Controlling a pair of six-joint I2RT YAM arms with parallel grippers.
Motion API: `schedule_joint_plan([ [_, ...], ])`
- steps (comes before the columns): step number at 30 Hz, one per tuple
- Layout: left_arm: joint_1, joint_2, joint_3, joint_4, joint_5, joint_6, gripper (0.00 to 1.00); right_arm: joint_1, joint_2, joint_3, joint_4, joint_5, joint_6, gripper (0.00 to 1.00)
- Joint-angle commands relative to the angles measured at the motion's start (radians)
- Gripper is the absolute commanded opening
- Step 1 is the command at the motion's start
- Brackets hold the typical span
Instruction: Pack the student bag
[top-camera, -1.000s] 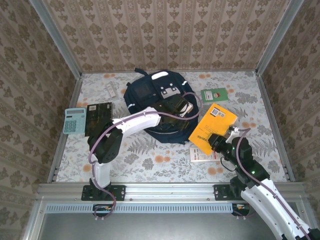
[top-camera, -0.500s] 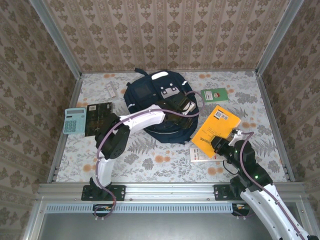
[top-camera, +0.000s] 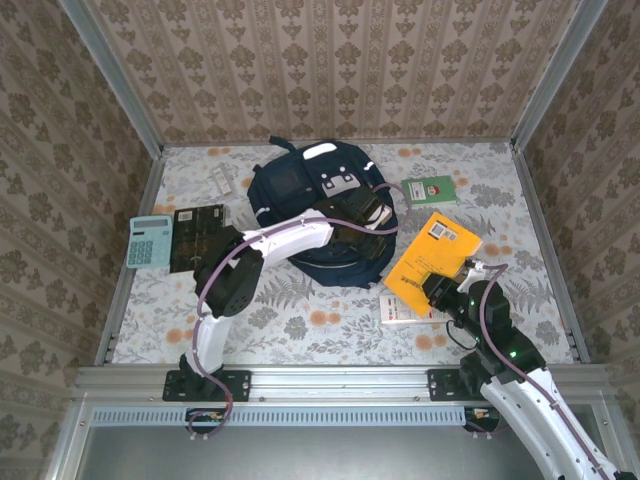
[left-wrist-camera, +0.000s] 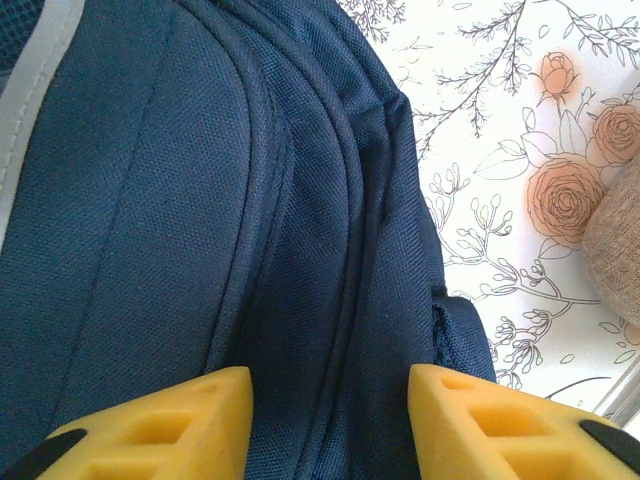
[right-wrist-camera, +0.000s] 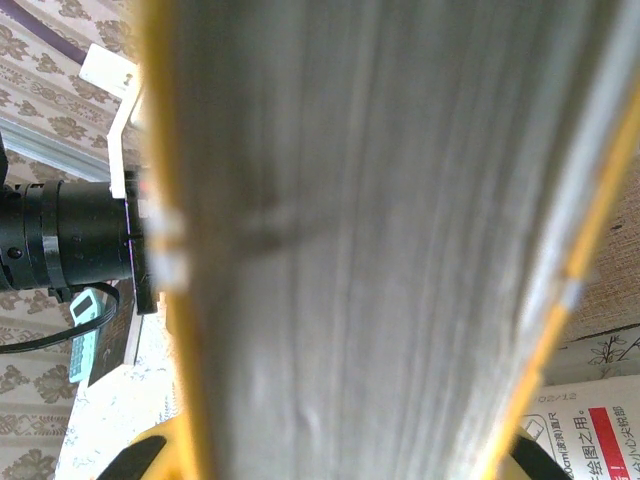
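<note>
Left wrist: left end effector (left-wrist-camera: 330, 400) open, nothing between its yellow fingers, edged farther over student bag (left-wrist-camera: 150, 250) since a second ago | right end effector (top-camera: 438, 288) clamps yellow book (top-camera: 432, 250), nudged toward right edge | bag lies flat, far middle of worktop (top-camera: 300, 315); navy fabric, white stripe, grey-white patch up

Yellow-tipped left claw (left-wrist-camera: 330, 405) parted over student bag (left-wrist-camera: 200, 200); floral table (left-wrist-camera: 500, 150) right.

The yellow book (top-camera: 432, 255) covers part of the white booklet (top-camera: 398, 313). The small thing (top-camera: 222, 182) far left is too tiny to tell.
</note>
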Motion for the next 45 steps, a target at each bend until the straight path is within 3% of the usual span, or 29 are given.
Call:
schedule_joint_plan([
  [1, -0.009, 0.022, 0.018, -0.051, -0.028, 0.017, 0.46, -0.006, -0.024, 0.010, 0.059, 0.013, -0.003, 0.00],
  [7, -0.017, 0.020, 0.004, -0.048, 0.035, 0.013, 0.45, -0.008, -0.025, 0.010, 0.057, 0.012, -0.003, 0.00],
  [9, -0.019, 0.018, -0.001, -0.053, 0.066, 0.011, 0.52, -0.008, -0.024, 0.010, 0.058, 0.010, -0.004, 0.00],
  [13, -0.023, -0.002, -0.023, -0.048, 0.066, 0.016, 0.47, -0.008, -0.024, 0.008, 0.061, 0.009, -0.001, 0.00],
  [17, -0.023, -0.002, -0.026, -0.048, 0.067, 0.017, 0.14, -0.011, -0.024, 0.008, 0.062, 0.006, -0.001, 0.00],
  [18, -0.022, 0.003, -0.020, -0.052, 0.067, 0.016, 0.00, -0.011, -0.024, 0.008, 0.060, 0.007, -0.001, 0.00],
  [25, -0.003, -0.121, -0.048, -0.005, 0.006, -0.017, 0.00, -0.012, -0.023, 0.007, 0.066, 0.003, -0.002, 0.00],
  [34, 0.042, -0.223, -0.044, 0.035, 0.126, -0.068, 0.00, -0.014, 0.007, 0.002, 0.111, -0.046, 0.000, 0.00],
  [41, 0.052, -0.208, -0.110, 0.037, 0.120, -0.059, 0.00, -0.014, 0.057, -0.001, 0.155, -0.090, -0.006, 0.00],
  [45, 0.063, -0.197, -0.163, 0.073, 0.131, -0.064, 0.11, -0.014, 0.078, -0.003, 0.171, -0.100, -0.005, 0.00],
])
